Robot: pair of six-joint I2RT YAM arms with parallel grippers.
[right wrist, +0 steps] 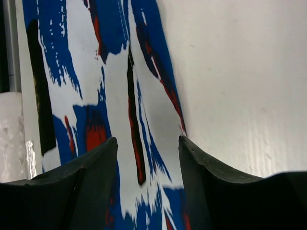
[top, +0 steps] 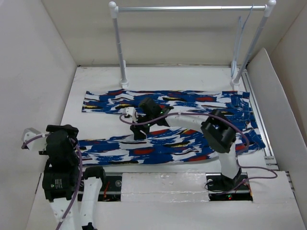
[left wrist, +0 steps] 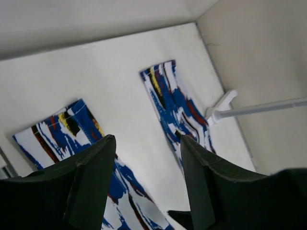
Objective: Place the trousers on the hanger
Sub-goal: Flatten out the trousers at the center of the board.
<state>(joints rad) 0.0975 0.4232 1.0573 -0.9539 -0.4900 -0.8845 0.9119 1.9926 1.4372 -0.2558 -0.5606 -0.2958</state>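
My right gripper (right wrist: 147,143), jaws spread and empty, is hovering over the near leg of the trousers (top: 163,149), lying flat on the table (top: 100,81); I am planning a deep pinch on its edge, left gripper (left wrist: 147,141) also spread

Light: bright, even, from overhead; white table (top: 96,81) and walls (top: 38,57) nearly washed out. Shadows: faint, soft-edged. Glare: thin sheen on the metal rail (top: 192,8). Focus: overhead view sharp; both wrist views softer, near fingers (left wrist: 91,182) dark, blurred silhouettes.
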